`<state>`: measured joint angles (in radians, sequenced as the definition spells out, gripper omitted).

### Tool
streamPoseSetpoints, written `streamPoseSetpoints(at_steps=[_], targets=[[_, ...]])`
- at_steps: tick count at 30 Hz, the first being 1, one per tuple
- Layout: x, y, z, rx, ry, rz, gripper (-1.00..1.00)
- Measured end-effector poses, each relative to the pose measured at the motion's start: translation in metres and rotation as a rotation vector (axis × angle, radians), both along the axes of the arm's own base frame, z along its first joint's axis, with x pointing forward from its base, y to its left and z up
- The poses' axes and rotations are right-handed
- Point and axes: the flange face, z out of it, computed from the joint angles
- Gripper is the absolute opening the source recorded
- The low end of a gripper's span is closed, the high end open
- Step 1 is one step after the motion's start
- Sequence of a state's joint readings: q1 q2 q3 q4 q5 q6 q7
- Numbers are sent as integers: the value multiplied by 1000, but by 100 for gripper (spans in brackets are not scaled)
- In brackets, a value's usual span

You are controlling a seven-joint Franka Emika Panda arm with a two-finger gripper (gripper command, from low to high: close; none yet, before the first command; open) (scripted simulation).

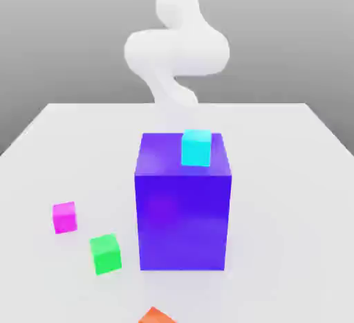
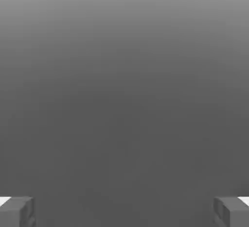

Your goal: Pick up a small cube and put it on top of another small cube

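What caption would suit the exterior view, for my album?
A white robot arm behind a blue-violet block topped by a cyan cube.

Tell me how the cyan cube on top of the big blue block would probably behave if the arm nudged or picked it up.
The cyan cube looks like a rigid solid, so it should probably keep its shape when gripped. Its flat faces suggest sliding rather than rolling. Pushed far enough, it could drop off the blue block.
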<state>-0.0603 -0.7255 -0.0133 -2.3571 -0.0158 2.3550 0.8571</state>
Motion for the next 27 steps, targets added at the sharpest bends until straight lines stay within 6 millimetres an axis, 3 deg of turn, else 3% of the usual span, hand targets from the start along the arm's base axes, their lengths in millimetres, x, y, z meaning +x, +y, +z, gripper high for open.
streamPoseSetpoints(at_steps=[3,7,11,14,18,20,26,27], targets=[[28,-47,-74,54,103,-162,0],[34,-111,-174,134,230,-376,0],[9,-168,-274,225,351,-599,0],[-30,-202,-350,305,444,-778,0],[-103,-227,-438,424,558,-1023,0],[-126,-229,-468,462,591,-1097,0],[-130,-225,-523,465,605,-1106,0],[-130,-225,-531,465,605,-1106,-100]])
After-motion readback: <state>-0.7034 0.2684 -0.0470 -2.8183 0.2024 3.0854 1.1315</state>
